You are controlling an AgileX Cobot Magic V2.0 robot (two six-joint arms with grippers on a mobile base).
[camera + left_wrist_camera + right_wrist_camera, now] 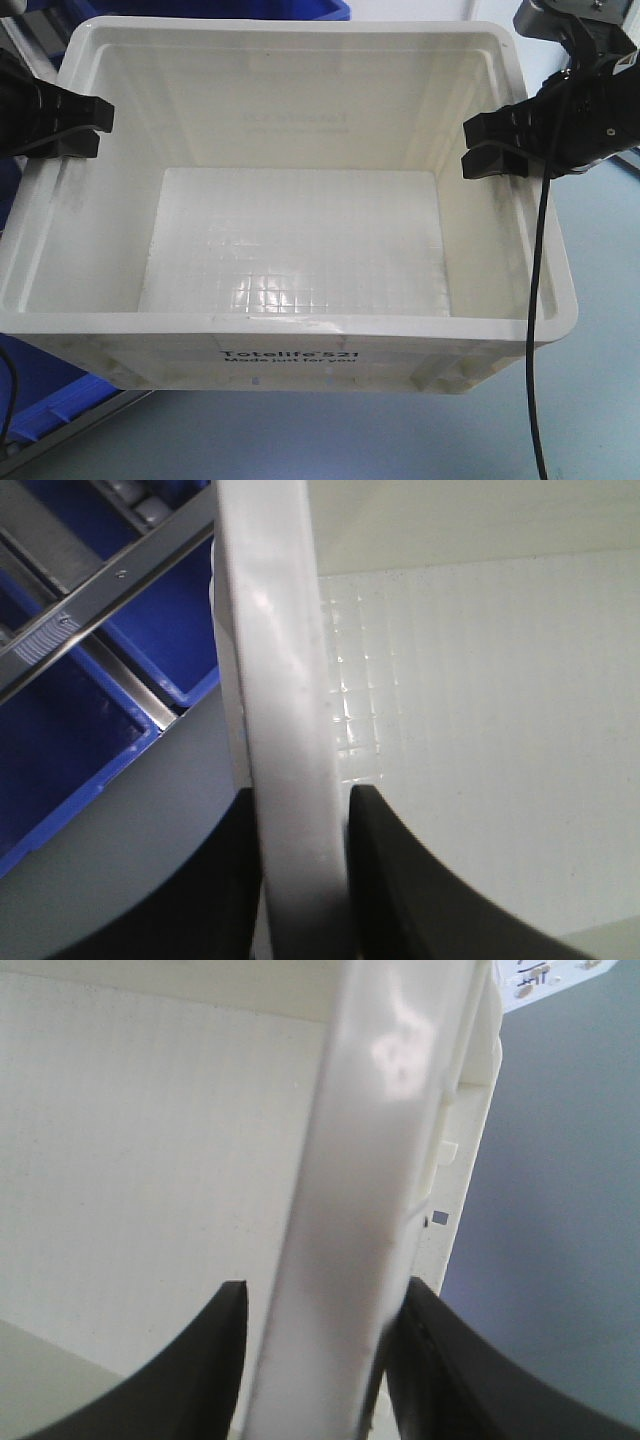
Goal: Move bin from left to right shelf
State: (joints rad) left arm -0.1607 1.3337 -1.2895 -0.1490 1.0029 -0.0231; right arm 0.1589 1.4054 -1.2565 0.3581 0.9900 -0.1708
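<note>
**Grey floor beneath, white bin clamped at both sides**

Grey floor fills the space below your grippers and outward of the right one. The bin is the biggest thing you see. It sits level between your two grippers, open side up, with its gridded bottom showing, and its side rims run through both sets of jaws.

Blue bins lie below and outward of your left gripper. In the left wrist view they sit on its outer side, crossed by a metal shelf rail.

Your left gripper is clenched on the bin's left rim. In the left wrist view one jaw is inside the wall and one outside, and both press against the white plastic.

Your right gripper grasps the opposite rim in the same way. In the right wrist view the outer jaw is hard against the rim and the inner jaw is tight beside it.

A black cable drops from your right gripper and crosses the bin's near right corner.

The black print reads "Totelife 521 Made just for you". It is on the outside of the near wall, below and roughly midway between your grippers.
</note>
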